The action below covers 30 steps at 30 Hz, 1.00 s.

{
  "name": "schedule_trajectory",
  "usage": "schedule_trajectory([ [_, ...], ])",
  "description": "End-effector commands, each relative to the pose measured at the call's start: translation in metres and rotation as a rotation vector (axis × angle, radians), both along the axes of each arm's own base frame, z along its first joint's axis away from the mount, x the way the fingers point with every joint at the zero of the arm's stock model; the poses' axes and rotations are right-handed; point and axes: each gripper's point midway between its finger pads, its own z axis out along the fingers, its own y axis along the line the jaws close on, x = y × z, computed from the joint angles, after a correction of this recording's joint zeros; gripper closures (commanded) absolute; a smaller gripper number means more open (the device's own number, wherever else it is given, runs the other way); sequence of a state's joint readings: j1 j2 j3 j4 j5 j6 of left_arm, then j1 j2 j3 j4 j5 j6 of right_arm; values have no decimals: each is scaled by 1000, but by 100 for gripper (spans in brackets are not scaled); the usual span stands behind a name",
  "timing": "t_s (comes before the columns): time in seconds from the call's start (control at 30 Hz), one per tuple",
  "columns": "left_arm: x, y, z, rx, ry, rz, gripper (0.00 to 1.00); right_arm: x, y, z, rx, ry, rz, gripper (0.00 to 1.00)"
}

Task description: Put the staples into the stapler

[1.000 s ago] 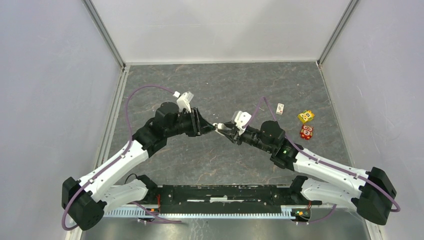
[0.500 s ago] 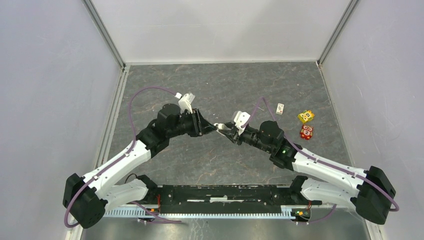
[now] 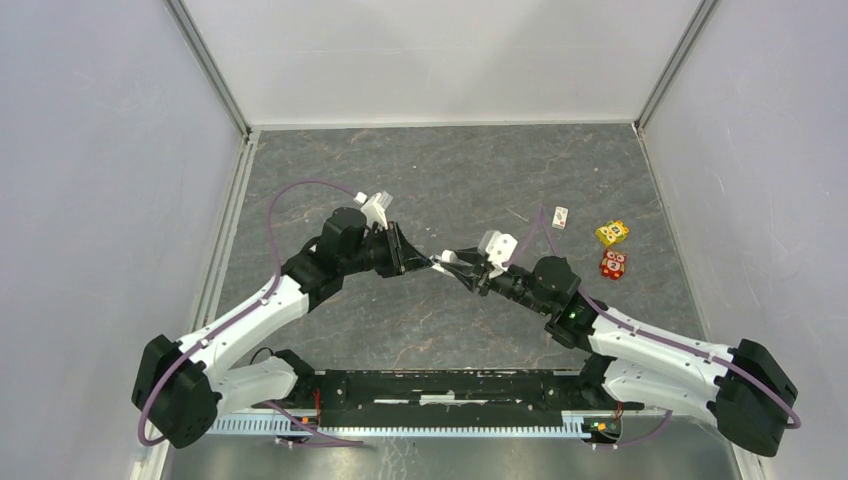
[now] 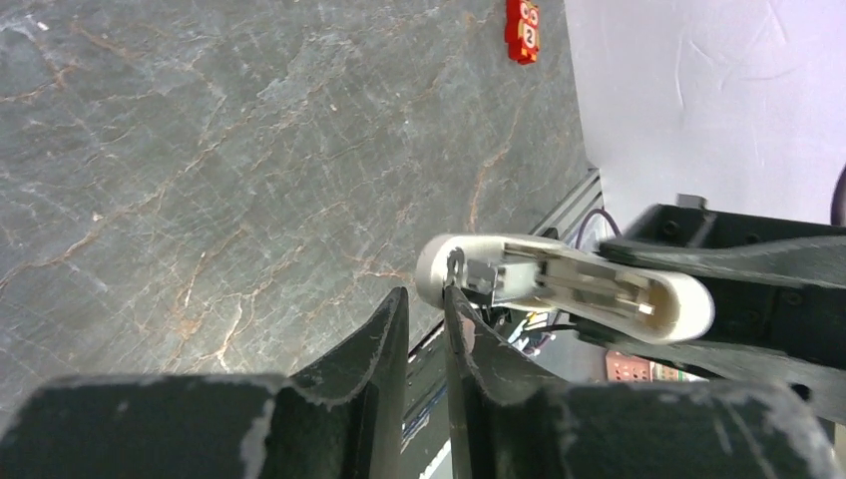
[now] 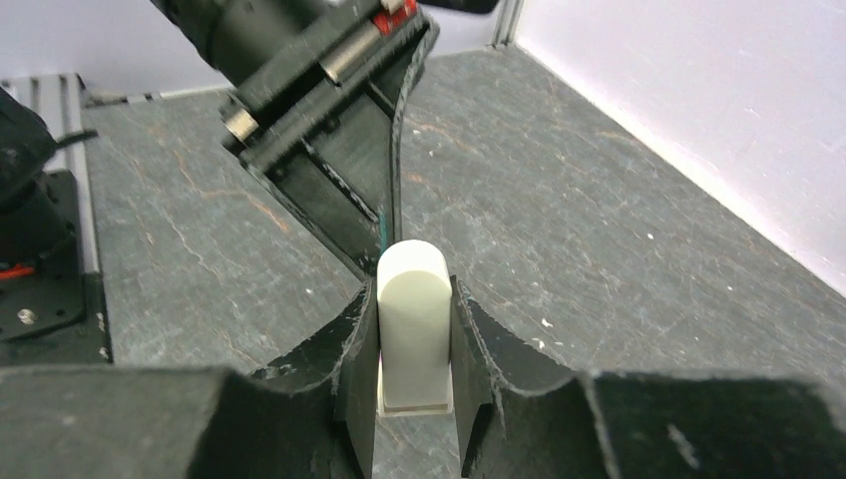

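My right gripper (image 3: 455, 265) is shut on a small white stapler (image 5: 414, 309) and holds it above the table's middle. It points at my left gripper (image 3: 428, 261). In the left wrist view the stapler (image 4: 569, 289) lies open side up, its inner metal channel showing. My left gripper (image 4: 427, 299) has its jaws a narrow slit apart. It holds nothing, its tips right at the stapler's rounded end. The small whitish staple box (image 3: 560, 215) lies on the table at the far right.
A yellow cartoon-face cube (image 3: 612, 232) and a red one (image 3: 612, 265) sit right of the box; the red one also shows in the left wrist view (image 4: 523, 17). A thin sliver (image 3: 517, 214) lies left of the box. Grey walls enclose the dark stone table (image 3: 400, 170).
The left gripper has sunk slightly, both staying tip to tip. The right wrist has dropped back to the right. The left jaws have closed further; the right grip has not changed.
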State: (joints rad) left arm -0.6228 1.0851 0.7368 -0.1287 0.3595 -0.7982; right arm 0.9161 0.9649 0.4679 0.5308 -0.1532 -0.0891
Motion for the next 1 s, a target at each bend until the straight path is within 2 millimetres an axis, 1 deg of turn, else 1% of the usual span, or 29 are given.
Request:
schedule_trajectory([
  [0.0,9,4,-12,-9,39,59,73,-17,-3,60,235,-109,48,100],
  [0.17,4,4,-23,-19,74,58,71,-22,-13,72,329,-148,44,100],
  [0.23,3,5,-24,-27,87,64,71,-23,-14,76,358,-137,47,100],
  [0.3,1,7,-23,-26,83,70,66,-22,-13,75,346,-137,41,100],
  [0.37,1,11,-16,-33,45,67,56,-21,-13,72,328,-132,37,100],
  [0.4,0,13,-10,-37,7,59,54,-20,-14,71,309,-147,30,100],
  [0.47,-2,16,10,-47,-119,26,46,-19,-14,69,292,-143,25,100],
  [0.53,-8,19,34,-51,-298,-44,40,-18,-13,68,271,-119,25,100],
  [0.57,-13,20,53,-69,-427,-84,38,-19,-11,67,258,-105,35,100],
  [0.6,-18,22,66,-74,-520,-112,36,-20,-10,68,251,-90,45,100],
  [0.67,-34,27,89,-72,-743,-201,32,-25,-6,73,265,-50,77,100],
  [0.73,-49,29,102,-61,-915,-284,28,-31,-1,80,288,-18,121,100],
  [0.8,-58,30,109,-47,-1025,-350,25,-37,4,87,315,15,159,100],
  [0.87,-62,28,110,-34,-1067,-395,21,-44,7,94,349,37,204,100],
  [0.97,-68,21,104,-30,-1067,-491,18,-56,11,105,391,49,282,100],
])
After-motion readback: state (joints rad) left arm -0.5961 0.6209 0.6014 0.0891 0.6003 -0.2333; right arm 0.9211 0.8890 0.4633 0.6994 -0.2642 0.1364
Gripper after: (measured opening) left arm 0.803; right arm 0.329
